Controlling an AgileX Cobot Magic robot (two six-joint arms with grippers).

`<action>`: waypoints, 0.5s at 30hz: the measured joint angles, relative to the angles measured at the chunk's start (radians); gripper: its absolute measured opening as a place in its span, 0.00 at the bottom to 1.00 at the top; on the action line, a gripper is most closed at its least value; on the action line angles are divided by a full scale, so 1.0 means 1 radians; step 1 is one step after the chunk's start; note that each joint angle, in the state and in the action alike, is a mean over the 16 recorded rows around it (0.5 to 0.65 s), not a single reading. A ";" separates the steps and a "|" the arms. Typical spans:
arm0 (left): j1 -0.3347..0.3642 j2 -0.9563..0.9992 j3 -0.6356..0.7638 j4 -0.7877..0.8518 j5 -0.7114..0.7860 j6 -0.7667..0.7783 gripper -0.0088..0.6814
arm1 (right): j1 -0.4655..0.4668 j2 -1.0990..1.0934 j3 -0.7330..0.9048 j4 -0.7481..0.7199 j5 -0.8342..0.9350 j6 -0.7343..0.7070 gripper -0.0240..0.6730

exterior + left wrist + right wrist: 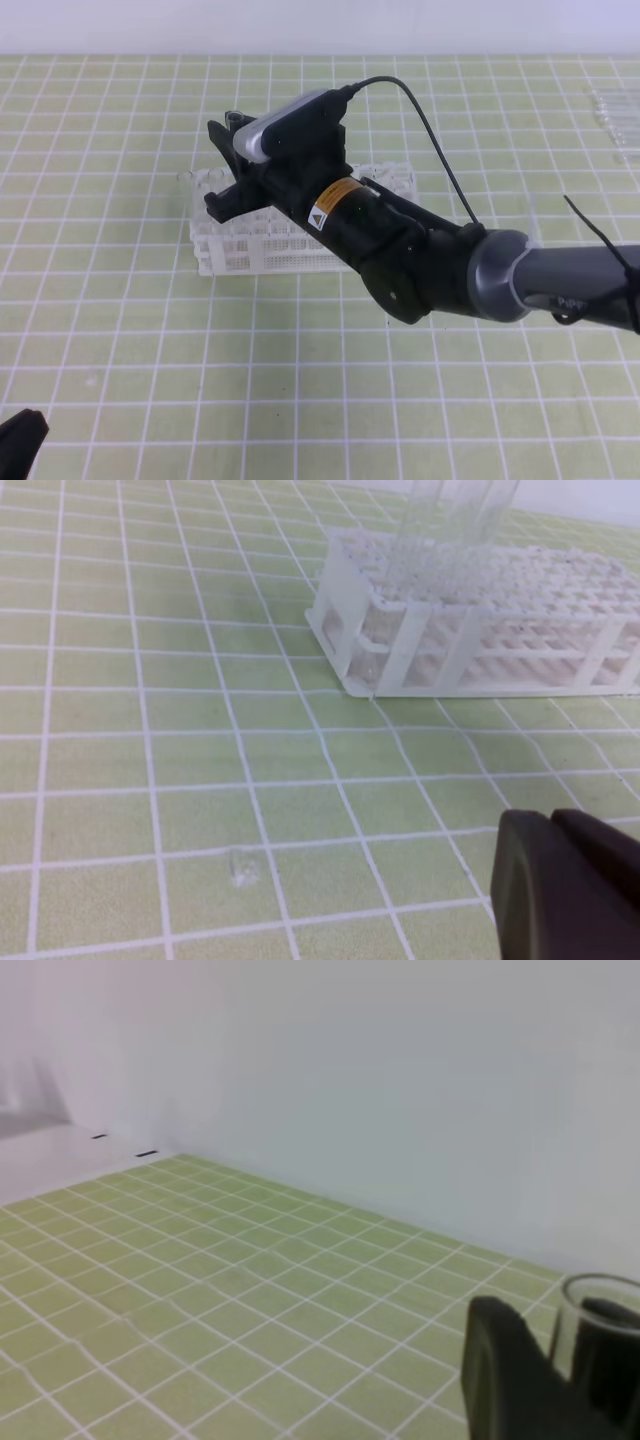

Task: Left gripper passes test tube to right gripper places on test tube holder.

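The large black right gripper [222, 170], on an arm with a silver-grey top cap and a small triangle label, reaches in from the right of the high view and hangs over the left end of the white plastic lattice test tube holder [240, 250], which stands on the green table [120, 330] ruled with white grid lines. In the right wrist view the open round rim of the slim clear glass test tube [600, 1305] shows between the two dark fingers [505, 1380] of this gripper, so the gripper is clasped around the tube near its mouth; the mouth points up and the long axis runs roughly upright, the lower part being out of sight. In the left wrist view clear tubes [455, 520] rise upright from the near corner of the holder, though which of them is the held one cannot be told. The all-black left gripper [20, 435] sits low at the bottom left corner of the high view, well apart from the holder; only a dark finger [570, 890] of it shows in its own camera, and whether it is spread or closed cannot be told. More clear glass tubes [615, 115] lie at the table's far right edge.
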 joint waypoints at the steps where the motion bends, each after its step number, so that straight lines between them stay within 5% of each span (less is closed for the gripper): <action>1: 0.000 0.000 0.000 0.000 0.000 0.000 0.01 | 0.000 0.001 0.000 0.000 -0.001 0.000 0.05; 15: 0.000 -0.001 -0.002 -0.001 0.000 0.000 0.01 | 0.000 0.012 -0.012 -0.012 0.011 0.002 0.05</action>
